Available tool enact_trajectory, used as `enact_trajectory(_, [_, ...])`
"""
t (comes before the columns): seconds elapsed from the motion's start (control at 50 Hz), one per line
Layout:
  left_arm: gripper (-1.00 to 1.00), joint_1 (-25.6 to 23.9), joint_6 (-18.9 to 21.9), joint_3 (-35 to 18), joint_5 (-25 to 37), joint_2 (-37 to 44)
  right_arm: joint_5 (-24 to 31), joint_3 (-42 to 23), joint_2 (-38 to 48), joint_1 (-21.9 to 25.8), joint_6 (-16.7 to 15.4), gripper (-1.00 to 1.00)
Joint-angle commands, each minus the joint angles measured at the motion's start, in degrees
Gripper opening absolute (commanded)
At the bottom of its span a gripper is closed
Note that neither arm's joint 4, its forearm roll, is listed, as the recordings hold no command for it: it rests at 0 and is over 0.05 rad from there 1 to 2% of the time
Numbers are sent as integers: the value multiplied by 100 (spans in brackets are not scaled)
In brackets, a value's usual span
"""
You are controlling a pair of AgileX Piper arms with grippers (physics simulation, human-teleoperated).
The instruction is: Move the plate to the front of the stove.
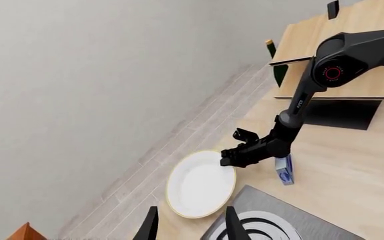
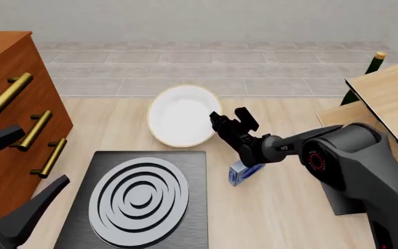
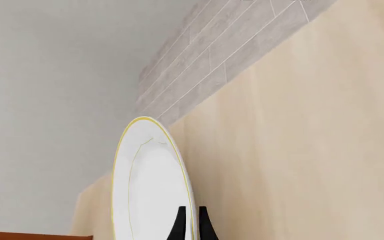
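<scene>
**At the table's far edge: right gripper pinching the plate rim**

Beyond the stove [image 2: 140,199], at about its 12 o'clock in the front view, the plate [image 2: 180,118] sits on the pale wooden table [image 2: 282,207], close to the far edge where the tiled floor [image 2: 206,67] begins. The plate's near rim lies just past the stove's far edge; whether they touch cannot be told.

The right gripper [image 2: 217,123] reaches in from the plate's 3 o'clock side, and its fingers meet the rim there. In the right wrist view the two dark fingertips [image 3: 180,226] stand very close together with the thin plate [image 3: 150,190] edge between them, so the jaws are clamped on the rim. The left wrist view shows the same hold: the right gripper [image 1: 227,157] on the plate [image 1: 199,184] edge.

A small blue box [image 2: 243,174] stands on the table under the right forearm, just off the stove's far right corner.

The left gripper [image 1: 188,227] shows in its own view as two dark fingers well apart, nothing between them, with plate and stove [image 1: 272,225] ahead. In the front view it sits at the lower left, at about the stove's 9 o'clock, near a brown drawer chest [image 2: 9,104] with gold handles. A green bottle [image 2: 361,78] stands at the far right, behind a light wooden board [image 2: 389,104].
</scene>
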Motion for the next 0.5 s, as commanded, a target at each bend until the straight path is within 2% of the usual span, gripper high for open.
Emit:
enact_trajectory(0.02, [100, 22, -20, 40, -29, -2, 32, -134, 118, -10, 57, -100])
enact_trajectory(0.5, [100, 32, -15, 91, -73, -10, 34, -161, 168, -4, 58, -100])
